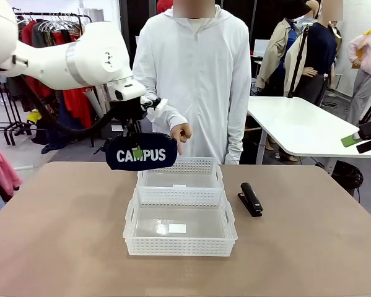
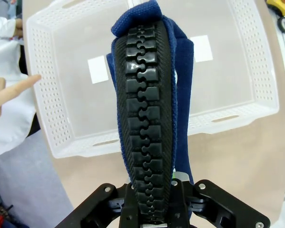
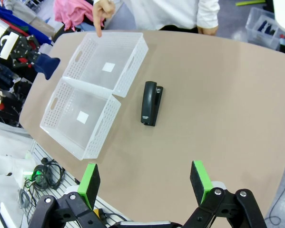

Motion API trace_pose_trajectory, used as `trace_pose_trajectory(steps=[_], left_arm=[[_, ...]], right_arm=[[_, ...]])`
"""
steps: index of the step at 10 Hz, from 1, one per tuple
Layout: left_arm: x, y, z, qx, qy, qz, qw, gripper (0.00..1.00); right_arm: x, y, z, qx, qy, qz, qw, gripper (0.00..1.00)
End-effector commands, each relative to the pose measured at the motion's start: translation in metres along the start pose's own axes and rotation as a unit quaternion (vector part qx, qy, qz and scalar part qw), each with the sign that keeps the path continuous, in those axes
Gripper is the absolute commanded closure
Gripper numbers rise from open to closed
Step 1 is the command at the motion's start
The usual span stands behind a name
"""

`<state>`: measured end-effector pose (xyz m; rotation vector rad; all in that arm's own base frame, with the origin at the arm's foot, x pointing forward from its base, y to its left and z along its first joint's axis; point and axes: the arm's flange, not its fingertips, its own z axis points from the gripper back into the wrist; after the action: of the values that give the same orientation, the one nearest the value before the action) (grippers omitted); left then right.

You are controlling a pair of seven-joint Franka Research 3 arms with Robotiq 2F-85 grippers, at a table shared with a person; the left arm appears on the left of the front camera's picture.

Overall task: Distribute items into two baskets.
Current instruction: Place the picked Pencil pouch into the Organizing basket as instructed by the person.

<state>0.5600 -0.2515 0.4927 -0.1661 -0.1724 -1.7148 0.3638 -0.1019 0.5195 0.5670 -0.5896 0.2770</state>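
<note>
Left of far basket (image 1: pixel 197 165), front view: left pincer (image 1: pixel 136 147) clamps navy pouch (image 1: pixel 157 154) in mid-air, white "CAMPUS" lettering facing camera; person's hand (image 1: pixel 181 133) just behind it. Slim black stapler (image 1: pixel 250 198) flat on bench (image 1: pixel 61 235), right of near basket (image 1: pixel 180 246).

Left wrist view: chunky black zip runs up pouch (image 2: pixel 149 118), white lattice basket beneath.

Right wrist view: right pincer (image 3: pixel 144 183) gapes above bench, green pads wide apart.

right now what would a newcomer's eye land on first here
The navy CAMPUS pouch, held aloft by the left gripper left of the two white baskets at mid-table. Next, the person's hand pointing at the far basket, and the black stapler lying on the table right of the baskets.
</note>
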Motion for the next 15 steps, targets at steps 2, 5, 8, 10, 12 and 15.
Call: trace_pose_trajectory(steps=[2,5,8,10,12,15], left_arm=[[0.017,0.031,-0.006,-0.031,0.023,0.011,0.999,1.00],[0.043,0.056,-0.019,-0.032,0.027,0.009,0.999,1.00],[0.063,0.072,-0.041,-0.017,0.039,0.024,0.999,1.00],[0.071,0.081,-0.057,0.002,0.045,0.033,0.998,1.00],[0.075,0.080,-0.076,0.036,0.043,0.038,0.998,1.00],[0.078,0.083,-0.101,0.064,0.050,0.034,0.996,1.00]], right_arm=[[0.000,0.001,0.000,0.005,-0.003,0.001,1.000,0.00],[0.000,0.001,0.000,0.005,-0.003,0.001,1.000,0.00],[0.000,0.001,0.000,0.005,-0.003,0.001,1.000,0.00],[0.000,0.001,0.000,0.005,-0.003,0.001,1.000,0.00],[0.000,0.001,0.000,0.005,-0.003,0.001,1.000,0.00],[0.000,0.001,0.000,0.005,-0.003,0.001,1.000,0.00]])
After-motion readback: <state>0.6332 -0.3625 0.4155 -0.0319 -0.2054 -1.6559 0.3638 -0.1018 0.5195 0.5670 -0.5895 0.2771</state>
